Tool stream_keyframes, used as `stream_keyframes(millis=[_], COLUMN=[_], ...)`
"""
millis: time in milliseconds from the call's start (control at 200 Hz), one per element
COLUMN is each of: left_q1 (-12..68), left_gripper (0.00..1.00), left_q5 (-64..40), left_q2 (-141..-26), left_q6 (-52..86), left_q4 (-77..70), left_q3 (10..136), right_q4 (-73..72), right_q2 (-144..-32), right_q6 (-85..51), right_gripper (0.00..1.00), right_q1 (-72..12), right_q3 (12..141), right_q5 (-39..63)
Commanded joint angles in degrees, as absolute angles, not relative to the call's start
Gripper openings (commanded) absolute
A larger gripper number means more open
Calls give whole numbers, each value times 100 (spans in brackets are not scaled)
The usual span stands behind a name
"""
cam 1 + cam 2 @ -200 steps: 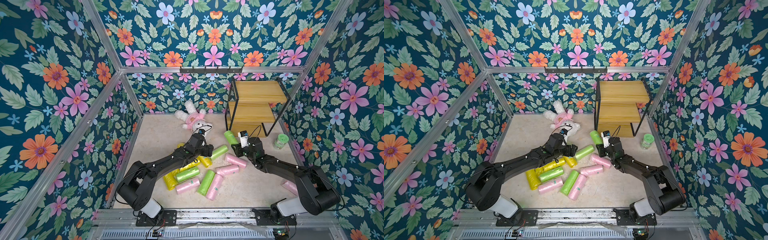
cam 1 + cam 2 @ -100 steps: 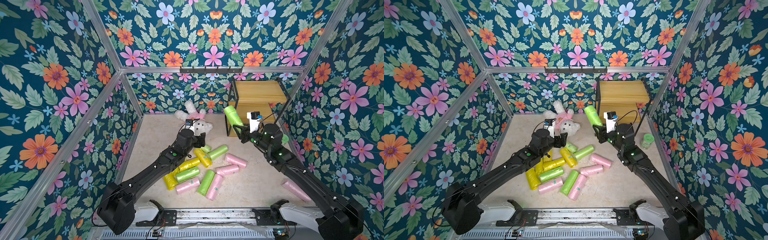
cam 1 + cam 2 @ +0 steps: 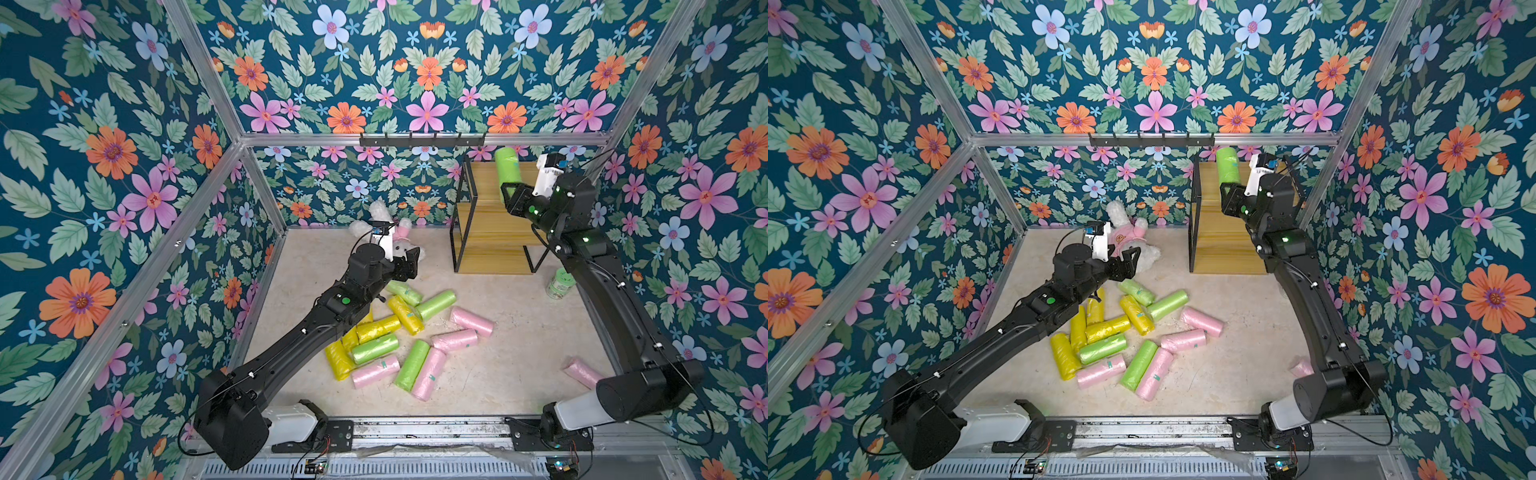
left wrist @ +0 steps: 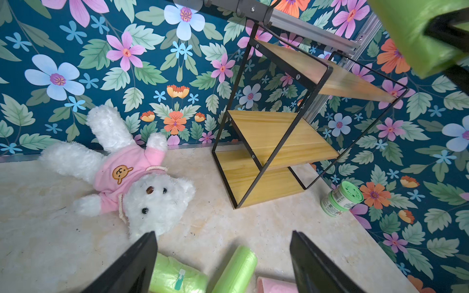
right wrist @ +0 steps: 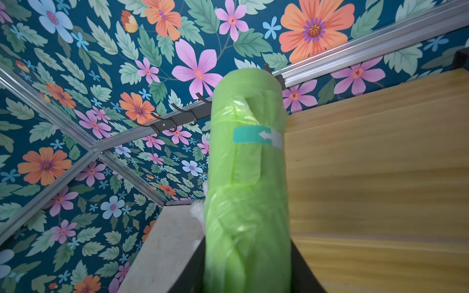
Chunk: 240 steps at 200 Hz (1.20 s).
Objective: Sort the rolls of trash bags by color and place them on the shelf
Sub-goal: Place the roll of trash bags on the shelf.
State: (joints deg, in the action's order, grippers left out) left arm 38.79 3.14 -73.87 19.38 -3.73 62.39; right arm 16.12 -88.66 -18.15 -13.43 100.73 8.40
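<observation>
Your left hand hovered left of the shelf, its fingers spread wide with nothing between them, close to the plush bear. The heap of rolls, green, yellow and pink, lay on the surface in front of the shelf and to its left. Your right hand was clamped on a lime green roll, raised on end over the left part of the shelf's top board. A pale-green jar stood just right of the shelf's foot. One pink roll lay well in front of the shelf, to its right.
</observation>
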Motion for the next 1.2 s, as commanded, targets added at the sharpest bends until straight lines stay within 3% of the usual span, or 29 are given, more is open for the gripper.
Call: stream_keyframes(millis=[0, 390, 875, 1195], left_q1=[3885, 3894, 3894, 3889], left_gripper=[87, 87, 88, 88], left_q5=[229, 123, 263, 303], left_q2=[-7398, -7427, -7331, -7321], left_q6=[1918, 1970, 1975, 1961], left_q4=[-501, -536, -594, -572], left_q3=[6267, 6206, 6025, 5971], right_q4=[2064, 3161, 2880, 2960], right_q2=[-9313, -10973, -11029, -11100], right_q6=[-2132, -2441, -2637, -2467], right_gripper=[40, 43, 50, 66], right_q1=[-1318, -1318, -1327, -1328], right_q3=[10714, 12752, 12397, 12507], right_q5=[1095, 1450, 1621, 1352])
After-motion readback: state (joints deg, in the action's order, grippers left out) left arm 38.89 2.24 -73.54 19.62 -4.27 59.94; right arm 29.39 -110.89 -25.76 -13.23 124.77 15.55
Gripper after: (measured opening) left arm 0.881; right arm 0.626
